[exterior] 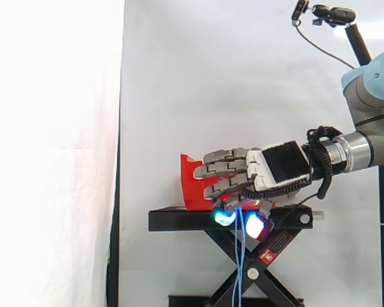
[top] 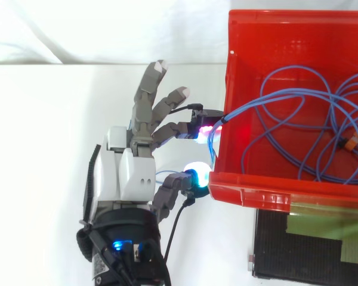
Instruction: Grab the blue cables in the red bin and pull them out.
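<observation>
Several blue cables (top: pixel 286 113) lie coiled in the red bin (top: pixel 234 59). A few strands run over the bin's left wall to my hand (top: pixel 128 176), just outside that wall. One curled finger with a magenta pad and the thumb with a cyan pad (top: pixel 194 176) stand apart, with the strands between them; the other fingers stretch away from the bin. In the side view my hand (exterior: pixel 275 166) is in front of the red bin (exterior: pixel 191 182), and blue cables (exterior: pixel 240 256) hang beside it past the stand.
The bin sits on a black scissor stand (exterior: pixel 179 220) before a white curtain. An orange piece (top: pixel 353 140) lies among the cables at the bin's right. A camera on a black pole (exterior: pixel 333 14) stands at the upper right.
</observation>
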### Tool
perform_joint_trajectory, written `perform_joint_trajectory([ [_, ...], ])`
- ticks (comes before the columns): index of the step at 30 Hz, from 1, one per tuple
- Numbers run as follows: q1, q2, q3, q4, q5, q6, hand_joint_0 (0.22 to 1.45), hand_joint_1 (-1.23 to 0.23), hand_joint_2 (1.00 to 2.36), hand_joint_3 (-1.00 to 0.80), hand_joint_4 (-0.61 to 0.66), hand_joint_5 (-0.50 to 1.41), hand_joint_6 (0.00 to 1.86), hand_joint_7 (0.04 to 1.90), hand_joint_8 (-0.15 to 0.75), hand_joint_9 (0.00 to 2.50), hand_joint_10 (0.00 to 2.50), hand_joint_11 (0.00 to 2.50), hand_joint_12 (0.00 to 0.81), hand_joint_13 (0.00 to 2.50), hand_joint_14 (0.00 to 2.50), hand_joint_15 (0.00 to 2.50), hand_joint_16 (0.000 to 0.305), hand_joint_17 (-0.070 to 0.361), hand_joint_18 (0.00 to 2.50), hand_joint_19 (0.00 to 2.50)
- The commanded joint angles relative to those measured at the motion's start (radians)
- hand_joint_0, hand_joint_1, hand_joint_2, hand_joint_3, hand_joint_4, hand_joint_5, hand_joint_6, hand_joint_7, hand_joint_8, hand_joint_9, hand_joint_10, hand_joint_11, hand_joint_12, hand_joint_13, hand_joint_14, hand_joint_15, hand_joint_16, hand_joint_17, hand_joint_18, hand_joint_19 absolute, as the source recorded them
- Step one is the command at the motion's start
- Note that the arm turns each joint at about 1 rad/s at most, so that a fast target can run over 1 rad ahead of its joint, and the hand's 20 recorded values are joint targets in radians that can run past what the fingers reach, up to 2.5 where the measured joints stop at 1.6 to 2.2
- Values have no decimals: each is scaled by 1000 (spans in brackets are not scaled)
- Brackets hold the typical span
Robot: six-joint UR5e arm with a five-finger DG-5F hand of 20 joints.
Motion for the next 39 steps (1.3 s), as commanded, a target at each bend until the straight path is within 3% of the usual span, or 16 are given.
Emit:
perform_joint_trajectory([
  [1,1,0,0,-1,-2,1,832,-879,1000,-1000,354,914,3,594,304,686,11,321,330,282,9,264,46,103,79,314],
  [11,0,0,-1,1,-7,1,859,-870,1000,-1000,336,1002,9,709,301,734,11,331,328,311,9,260,45,101,117,312],
  [24,1,0,-1,-5,-7,1,887,-837,1000,-1000,274,1025,306,657,309,815,12,356,321,345,10,274,44,98,149,320],
  [26,3,0,-1,-5,-7,1,886,-836,1000,-1000,277,1022,301,661,307,817,12,365,321,345,10,274,44,98,149,327],
  [27,3,0,-1,-5,-5,1,880,-839,1000,-1000,292,1023,124,699,304,807,13,358,322,344,10,277,44,98,149,327],
  [29,4,0,0,-2,-5,1,864,-845,1000,-1000,320,1005,2,689,301,784,12,351,322,334,10,279,44,98,135,333],
  [33,6,0,-1,-4,-7,7,837,-846,1000,-1000,331,894,8,497,299,753,12,329,327,323,10,277,44,100,127,338],
  [39,4,0,0,-21,-13,7,821,-841,1000,-1000,334,827,10,404,297,735,11,327,331,313,10,285,45,102,114,346],
])
